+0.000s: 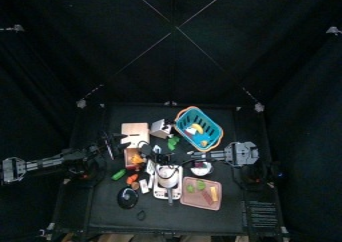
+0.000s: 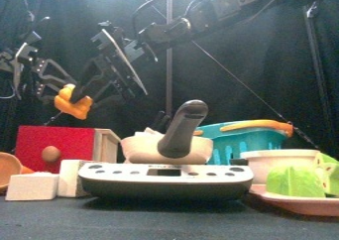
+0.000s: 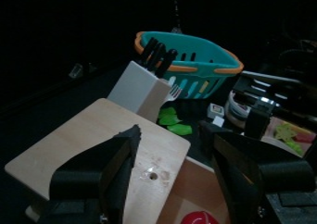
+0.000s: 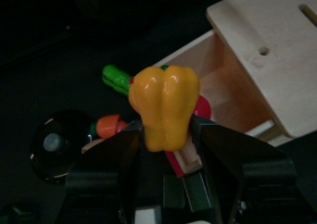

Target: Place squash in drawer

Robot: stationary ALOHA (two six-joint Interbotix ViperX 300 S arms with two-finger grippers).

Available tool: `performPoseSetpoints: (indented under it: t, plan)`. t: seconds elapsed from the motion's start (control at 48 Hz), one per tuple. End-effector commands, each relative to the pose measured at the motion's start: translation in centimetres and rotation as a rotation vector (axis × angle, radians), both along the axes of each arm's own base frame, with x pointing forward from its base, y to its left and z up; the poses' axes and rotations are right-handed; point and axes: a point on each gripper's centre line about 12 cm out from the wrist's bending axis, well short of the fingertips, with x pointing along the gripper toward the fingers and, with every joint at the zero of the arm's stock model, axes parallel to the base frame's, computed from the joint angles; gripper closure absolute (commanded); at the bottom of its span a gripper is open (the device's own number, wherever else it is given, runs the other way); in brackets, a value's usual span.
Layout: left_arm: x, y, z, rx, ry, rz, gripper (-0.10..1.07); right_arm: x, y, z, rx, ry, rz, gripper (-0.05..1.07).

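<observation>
The squash is a small yellow-orange piece with a smooth, glossy skin, a lobed broad end and a narrower waist. It is off the table, pinched at its lower part between the two black jaws of the right hand, which are closed against its sides. In the front view it hangs in the air over the table's left half, higher than everything standing there.

Below and beside it in the right wrist view lies the drawer, a boxy unit of pale, plain wood; the front view shows a reddish front panel with a round wooden knob. It stands in the table's back-left part. It is pulled out. A green toy vegetable lies near the drawer's side.

The left hand hovers over the drawer's flat pale top with its jaws spread wide and nothing between them. Past that top stand a white knife block with black handles and, behind it, the teal basket toward the back edge.

Near the front edge sits a white toy stove carrying a white pan with a dark handle. A flat pink board with green pieces lies toward the front-right corner.
</observation>
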Motion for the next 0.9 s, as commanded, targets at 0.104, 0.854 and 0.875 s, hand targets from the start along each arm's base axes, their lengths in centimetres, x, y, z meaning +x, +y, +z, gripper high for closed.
performPoseSetpoints:
  t: [0.104,0.854,0.875]
  plan:
    - [0.15,0.11,0.45,0.008,-0.013,0.002,0.08,0.77,-1.69,2.26,-0.003,-0.063,-0.028,0.22]
    - [0.07,0.1,0.24,0.005,-0.006,0.003,0.08,0.84,-1.81,2.01,-0.012,-0.023,-0.039,0.06]
    - [0.09,0.07,0.24,0.005,-0.006,0.002,0.08,0.86,-1.82,2.1,-0.011,-0.023,-0.04,0.06]
